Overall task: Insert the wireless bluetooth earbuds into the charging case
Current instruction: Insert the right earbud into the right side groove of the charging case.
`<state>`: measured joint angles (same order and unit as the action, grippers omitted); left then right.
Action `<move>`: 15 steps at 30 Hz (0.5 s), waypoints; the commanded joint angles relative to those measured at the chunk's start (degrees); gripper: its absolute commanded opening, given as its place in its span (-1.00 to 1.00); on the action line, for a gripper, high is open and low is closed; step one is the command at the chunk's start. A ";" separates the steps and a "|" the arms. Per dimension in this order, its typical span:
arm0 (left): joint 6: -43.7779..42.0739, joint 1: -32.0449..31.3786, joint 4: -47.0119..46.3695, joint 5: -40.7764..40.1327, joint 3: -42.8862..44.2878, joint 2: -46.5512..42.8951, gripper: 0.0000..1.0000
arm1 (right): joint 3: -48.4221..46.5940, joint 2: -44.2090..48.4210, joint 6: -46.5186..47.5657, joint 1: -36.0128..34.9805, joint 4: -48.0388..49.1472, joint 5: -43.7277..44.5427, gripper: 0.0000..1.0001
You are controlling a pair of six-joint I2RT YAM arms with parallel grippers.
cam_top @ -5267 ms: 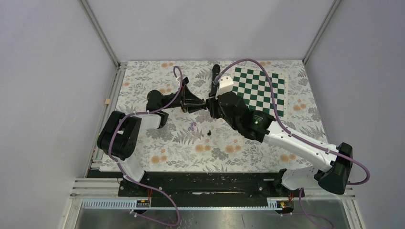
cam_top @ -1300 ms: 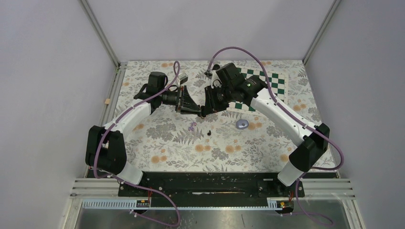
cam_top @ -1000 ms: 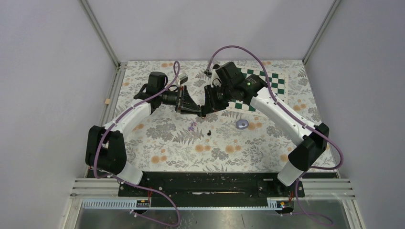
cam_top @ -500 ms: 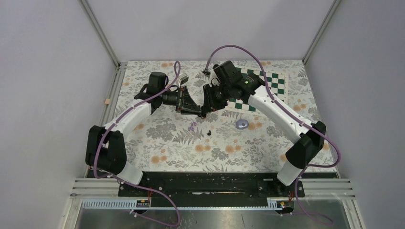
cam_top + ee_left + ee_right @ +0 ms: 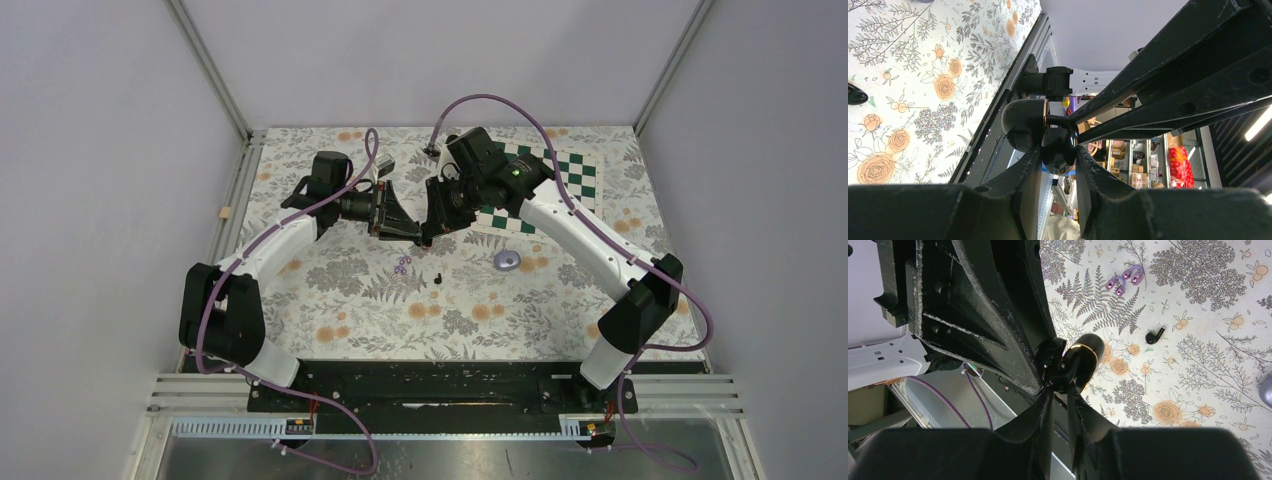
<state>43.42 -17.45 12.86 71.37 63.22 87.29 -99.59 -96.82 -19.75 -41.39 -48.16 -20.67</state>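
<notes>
A glossy black charging case [image 5: 423,237] with a gold ring hangs in mid-air over the flowered table, and both grippers meet at it. My left gripper [image 5: 1059,156] is shut on its rounded body [image 5: 1059,148]. My right gripper [image 5: 1058,381] comes in from the opposite side, jaws nearly together, pinching the case [image 5: 1084,356] beside the ringed half. Whether an earbud sits between those tips is hidden. Pale purple earbuds [image 5: 402,266] [image 5: 1123,281] lie loose on the table below. One black earbud [image 5: 438,278] [image 5: 1153,335] lies just right of them.
A lilac-grey oval object [image 5: 507,261] rests on the table right of the earbuds, showing at the right wrist view's edge [image 5: 1267,388]. A green-and-white chequered board [image 5: 562,176] lies at the back right under the right arm. Enclosure walls stand on three sides.
Over the last second the right arm has crept slightly left and back while its jaws narrowed at the case. The left arm and the earbuds on the table have not moved.
</notes>
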 commanded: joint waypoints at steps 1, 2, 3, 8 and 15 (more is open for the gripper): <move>-0.62 -0.55 -1.75 1.85 0.22 -1.14 -1.00 | -1.63 0.40 0.81 -0.45 0.67 1.85 -0.73; -0.62 -0.56 -1.78 1.86 0.29 -1.11 -1.00 | -1.51 0.55 0.79 -0.42 0.63 2.24 -0.72; -0.62 -0.54 -1.74 1.90 0.25 -1.15 -1.00 | -1.43 0.73 0.81 -0.38 0.65 2.56 -0.73; -0.70 -0.46 -1.68 1.94 0.15 -1.21 -1.00 | -0.98 1.51 0.91 -0.22 0.69 3.41 -0.72; -0.79 -0.42 -1.65 2.13 0.21 -1.24 -1.00 | -0.39 1.80 0.94 -0.03 0.97 3.70 -0.72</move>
<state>43.33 -17.58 12.84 71.40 63.20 87.29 -99.57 -96.82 -19.68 -41.36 -48.18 -18.63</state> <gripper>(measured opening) 0.280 0.142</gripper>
